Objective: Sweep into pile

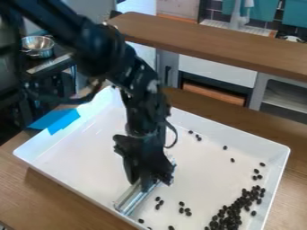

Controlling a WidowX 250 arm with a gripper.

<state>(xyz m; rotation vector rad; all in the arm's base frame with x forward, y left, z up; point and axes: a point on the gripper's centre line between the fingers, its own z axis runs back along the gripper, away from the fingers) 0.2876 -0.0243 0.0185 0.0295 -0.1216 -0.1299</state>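
Observation:
The black gripper (146, 182) hangs over the lower middle of the white tray (78, 168), shut on a silvery, shiny bar (135, 197). The bar lies at a slant, its lower end close to the tray's front wall, and the gripper hides part of its length. Dark beans (231, 215) form a dense cluster at the tray's lower right corner. Stray beans (182, 206) are scattered just right of the bar, and several others (225, 148) dot the tray's right side toward the back.
The tray's raised walls surround the work area on a wooden table (57, 204). Blue tape (60, 120) is stuck over the tray's left rim. Behind are a wooden ledge (210, 42) and, at the upper left, a metal pot (37, 46).

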